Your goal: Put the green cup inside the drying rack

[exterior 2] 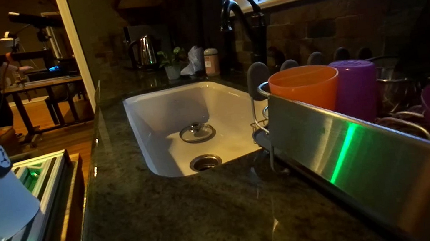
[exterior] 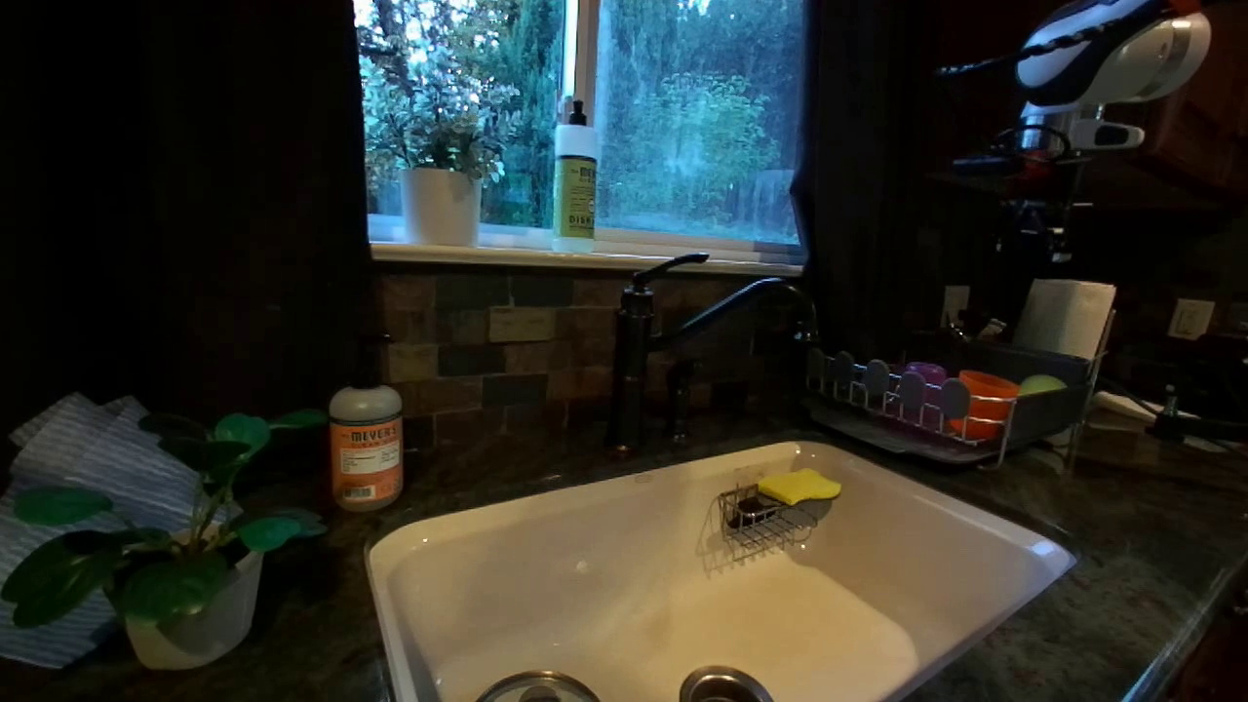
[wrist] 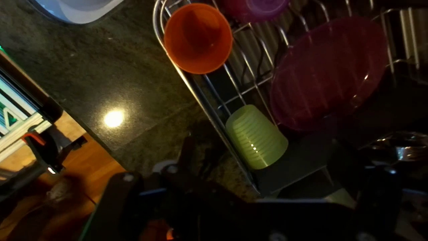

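Find small, ribbed, plastic-looking green cup (wrist: pixel 256 137) already inside low, rectangular, metal-wire drying rack (exterior 2: pixel 314 140). Locate rack toward back edge of dark, speckled stone surface (exterior 2: pixel 187 225), well in from front edge, past one end of deep, white, rectangular sink (exterior: pixel 604 556). Locate cup against the rack wall facing that front edge, near the rack corner farther from the sink; also visible over the wall in an exterior view. Cannot settle its lean: tilted or on its side, with no open mouth in sight.

Read dark, two-fingered claw (exterior: pixel 1045 244) as standing wide in the wrist view, with nothing held and no contact with the cup. Place it above the rack in an exterior view, well apart from the contents, under white, rounded robot arm (exterior: pixel 1150 63).

Note neighbours: round, open-topped, orange plastic-looking cup (wrist: pixel 198 38) at rack corner nearest sink and front edge; purple plastic-looking cup (exterior 2: pixel 355 88) just beside; translucent, dark reddish, oval dish (wrist: pixel 329 73) farther toward back edge. Cannot tell dish touching green cup from just beside it; too dark.

Judge placement as done, with cup free of the claw. Still to do, at most: clear the rack with the claw and confirm a steady rest. Cannot verify seating on the wires. Expect some chance of a roll if bumped; favour a straight lift away.
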Available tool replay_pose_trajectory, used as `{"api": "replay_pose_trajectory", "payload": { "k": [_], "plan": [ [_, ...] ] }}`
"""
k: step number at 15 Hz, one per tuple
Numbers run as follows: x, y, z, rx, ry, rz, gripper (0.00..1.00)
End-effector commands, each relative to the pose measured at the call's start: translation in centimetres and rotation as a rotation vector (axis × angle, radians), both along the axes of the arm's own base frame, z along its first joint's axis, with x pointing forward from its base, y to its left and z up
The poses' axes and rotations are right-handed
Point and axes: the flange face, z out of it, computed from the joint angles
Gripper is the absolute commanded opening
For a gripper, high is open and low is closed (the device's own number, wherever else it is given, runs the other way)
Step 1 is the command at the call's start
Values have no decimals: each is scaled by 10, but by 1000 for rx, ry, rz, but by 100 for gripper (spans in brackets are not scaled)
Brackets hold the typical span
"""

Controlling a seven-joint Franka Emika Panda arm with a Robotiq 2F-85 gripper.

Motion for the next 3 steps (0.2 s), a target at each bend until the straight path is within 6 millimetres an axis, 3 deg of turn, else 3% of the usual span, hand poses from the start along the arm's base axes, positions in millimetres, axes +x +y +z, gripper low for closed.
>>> {"api": "replay_pose_trajectory", "payload": {
  "k": [1,2,3],
  "plan": [
    [8,29,17,-5,-11,205,100],
    [6,15,12,-12,-7,118,100],
    [9,22,15,-16,-8,157,100]
  ]
}}
